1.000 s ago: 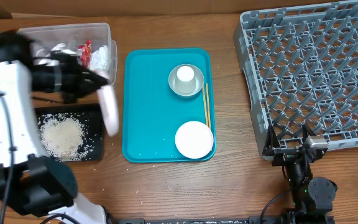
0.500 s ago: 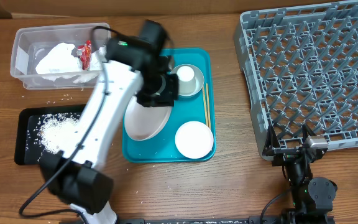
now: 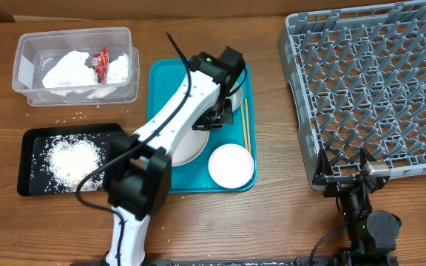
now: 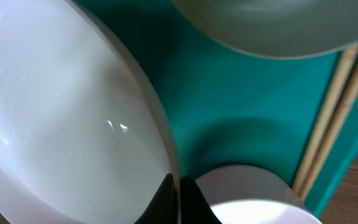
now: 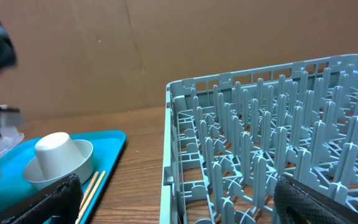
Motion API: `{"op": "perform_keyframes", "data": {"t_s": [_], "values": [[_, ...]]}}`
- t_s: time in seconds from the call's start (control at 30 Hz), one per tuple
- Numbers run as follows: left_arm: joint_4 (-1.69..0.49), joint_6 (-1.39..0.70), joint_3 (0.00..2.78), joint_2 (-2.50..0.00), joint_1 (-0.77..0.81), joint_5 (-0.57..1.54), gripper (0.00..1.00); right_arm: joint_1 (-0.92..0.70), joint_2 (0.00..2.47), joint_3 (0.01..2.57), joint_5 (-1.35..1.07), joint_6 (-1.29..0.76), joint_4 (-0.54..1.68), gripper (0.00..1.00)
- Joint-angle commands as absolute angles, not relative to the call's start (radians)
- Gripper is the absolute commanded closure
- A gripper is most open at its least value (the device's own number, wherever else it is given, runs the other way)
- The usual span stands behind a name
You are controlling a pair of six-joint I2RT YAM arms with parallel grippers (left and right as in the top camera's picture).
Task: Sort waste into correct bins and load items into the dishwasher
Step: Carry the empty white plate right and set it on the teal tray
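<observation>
My left gripper (image 3: pixel 211 117) is shut on the rim of the large white plate (image 3: pixel 183 148), which rests tilted on the teal tray (image 3: pixel 165 81). In the left wrist view the black fingers (image 4: pixel 179 199) pinch that plate (image 4: pixel 61 112). Next to it are the smaller plate (image 4: pixel 247 193), the grey-green bowl (image 4: pixel 272 31) and the chopsticks (image 4: pixel 334 112). The small plate (image 3: pixel 231 165) and chopsticks (image 3: pixel 245 125) lie on the tray. The white cup (image 5: pixel 58 152) sits upside down in the bowl (image 5: pixel 73 167). The right gripper (image 5: pixel 179 205) is open and empty by the rack's front edge.
The clear tub (image 3: pixel 28 52) holds the napkin (image 3: pixel 69 72) and the red packet (image 3: pixel 102 63). The black tray (image 3: pixel 32 140) holds rice (image 3: pixel 71 157). Loose grains lie in that tray around the pile. The grey dish rack (image 3: pixel 372 96) stands at the right.
My left arm has swung right from the tub and black tray, carrying the large plate, and has lowered it onto the teal tray. The right arm has not moved.
</observation>
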State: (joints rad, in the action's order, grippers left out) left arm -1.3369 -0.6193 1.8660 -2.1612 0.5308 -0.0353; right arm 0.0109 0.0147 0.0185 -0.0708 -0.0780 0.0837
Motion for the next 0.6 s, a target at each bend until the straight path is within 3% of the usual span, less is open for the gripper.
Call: {"op": "perform_keyframes", "data": {"t_s": [0.0, 0.13, 0.3, 0.57], "values": [[-1.337, -0.643, 1.862, -2.196, 0.537, -0.025, 0.96, 0.007, 0.005, 0.008, -0.064, -0.078, 0.08, 0.0], [-1.337, -0.643, 1.862, -2.198, 0.537, -0.025, 0.96, 0.007, 0.005, 0.008, -0.064, -0.078, 0.08, 0.0], [-1.338, -0.622, 1.864, -2.198, 0.537, -0.02, 0.86, 0.007, 0.005, 0.008, -0.064, -0.078, 0.08, 0.0], [-1.427, -0.598, 1.969, -2.197, 0.495, 0.019, 0.78, 0.007, 0.005, 0.008, -0.064, -0.078, 0.08, 0.0]]}}
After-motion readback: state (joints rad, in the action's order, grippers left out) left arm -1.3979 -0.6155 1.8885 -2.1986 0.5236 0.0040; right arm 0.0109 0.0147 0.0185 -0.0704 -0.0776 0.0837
